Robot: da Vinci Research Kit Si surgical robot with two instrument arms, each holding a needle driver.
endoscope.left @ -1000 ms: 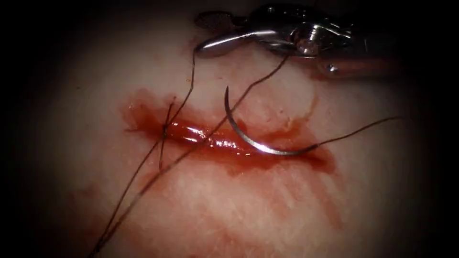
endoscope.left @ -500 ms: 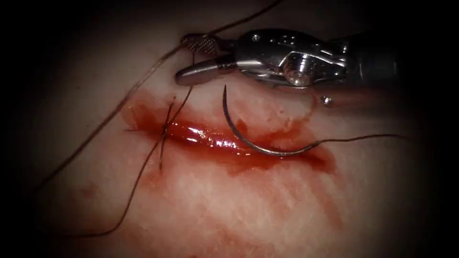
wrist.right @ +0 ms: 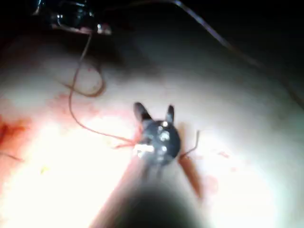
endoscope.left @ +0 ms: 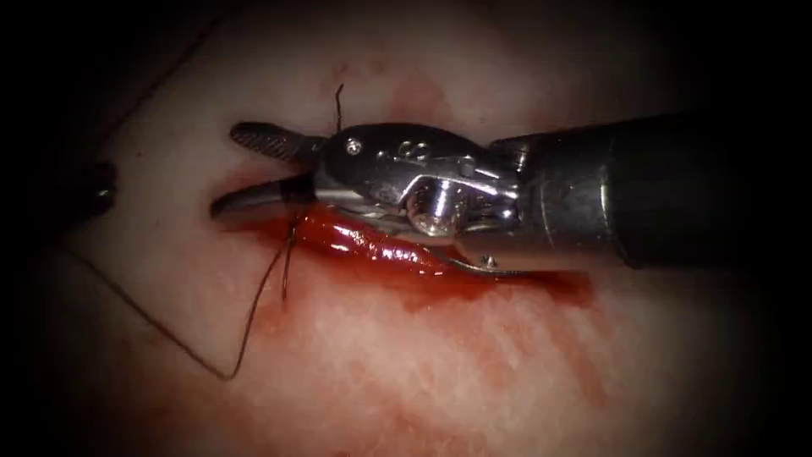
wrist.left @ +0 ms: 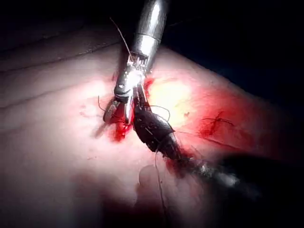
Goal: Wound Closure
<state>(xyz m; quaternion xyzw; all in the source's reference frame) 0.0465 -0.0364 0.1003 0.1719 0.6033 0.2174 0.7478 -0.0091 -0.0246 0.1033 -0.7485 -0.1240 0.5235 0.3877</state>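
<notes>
My right tool (endoscope.left: 245, 173), jaws wide and empty, hovers over the cut (endoscope.left: 364, 241); the stiff, slick needle (endoscope.left: 486, 269) wants gripping mid-curve.

No text, label, brand, number or sign could be read on anything in the views.
</notes>
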